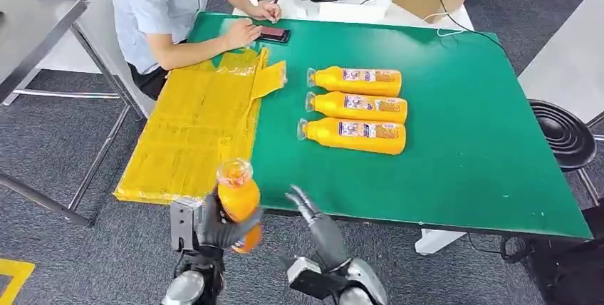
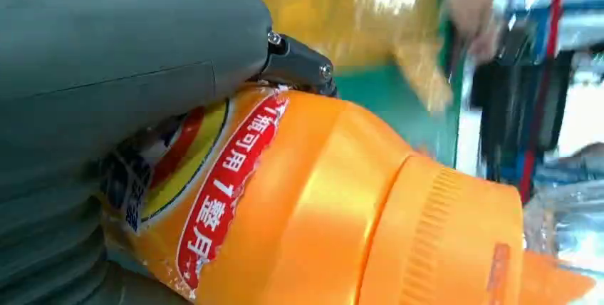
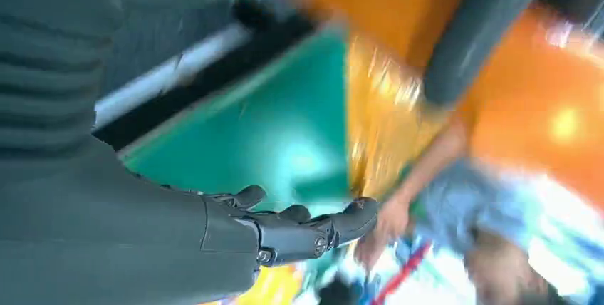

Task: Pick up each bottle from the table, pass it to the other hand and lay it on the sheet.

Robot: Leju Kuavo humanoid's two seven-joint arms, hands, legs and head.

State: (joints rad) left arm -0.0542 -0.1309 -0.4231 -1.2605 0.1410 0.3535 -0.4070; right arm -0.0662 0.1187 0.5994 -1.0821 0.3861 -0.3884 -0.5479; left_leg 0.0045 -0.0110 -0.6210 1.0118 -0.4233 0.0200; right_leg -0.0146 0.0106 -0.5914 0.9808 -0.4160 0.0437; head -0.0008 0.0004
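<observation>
Head cam sits high on the robot's body, looking fwd and down over the green table (image 1: 456, 177), w/ both arms coming in at the bottom edge and a seated person (image 1: 160, 6) at the far side. Left wrist cam rides close behind the left hand (image 2: 107, 105), v. near the held bottle (image 2: 342, 205), turned view, sharing w/ the head view the bottle, yellow sheet (image 2: 320, 6) and table edge. Right wrist cam sits close behind the right hand (image 3: 214, 226), also turned and blurred, facing across the table toward sheet, bottle and person, all shared w/ the head view.
</observation>
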